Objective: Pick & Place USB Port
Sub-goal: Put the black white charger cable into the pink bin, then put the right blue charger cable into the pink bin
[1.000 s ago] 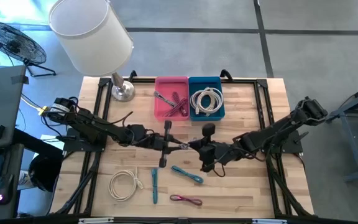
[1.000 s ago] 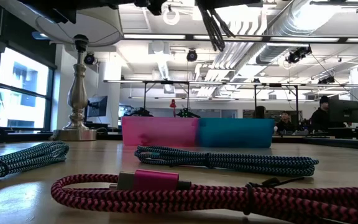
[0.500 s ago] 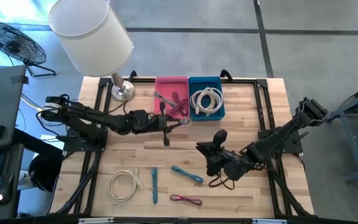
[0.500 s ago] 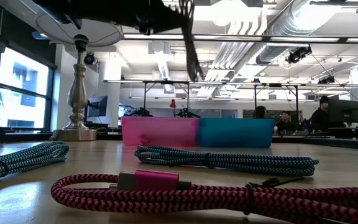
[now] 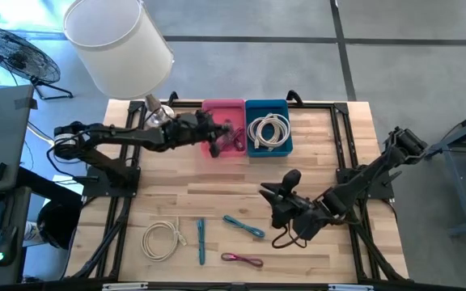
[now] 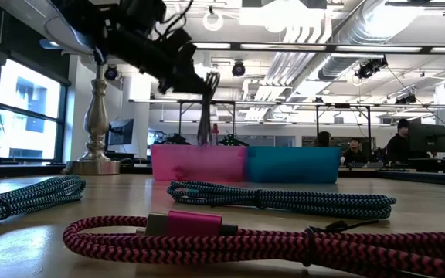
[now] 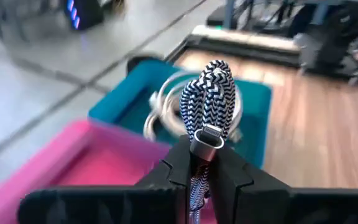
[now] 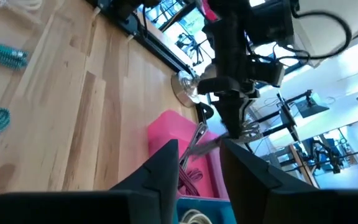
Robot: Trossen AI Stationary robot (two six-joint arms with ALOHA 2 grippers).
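Observation:
My left gripper [image 5: 215, 132] reaches over the pink bin [image 5: 223, 109] and is shut on a black-and-white braided cable [image 7: 209, 102]. In the low view the cable [image 6: 205, 116] hangs below that gripper [image 6: 185, 75], above the pink bin [image 6: 198, 164]. My right gripper [image 5: 272, 202] hovers open and empty over the table's middle right, and its fingers [image 8: 165, 163] point toward the bins. The blue bin [image 5: 268, 105] beside the pink one holds a coiled white cable [image 5: 269, 129]. My left gripper pinches the folded bundle of the black-and-white cable between its two fingers [image 7: 176, 169], just beside the silver connector [image 7: 205, 138]. Several strands lie in the hold. The looped end [image 7: 211, 81] sticks out past the fingertips. The cable is lifted clear, hanging over the pink bin.
On the near part of the table lie a white coil [image 5: 162, 240], two teal cables [image 5: 201, 241] [image 5: 243, 227] and a magenta cable [image 5: 242, 259]. The lamp's base [image 5: 158, 120] stands close left of the pink bin, with its shade [image 5: 118, 40] overhead. The pink bin holds other cables [image 5: 235, 139].
The two grippers stood together at the table's middle. My left gripper has carried the black-and-white cable toward the far edge and now holds it over the pink bin. My right gripper has drawn back toward the near right and stays there.

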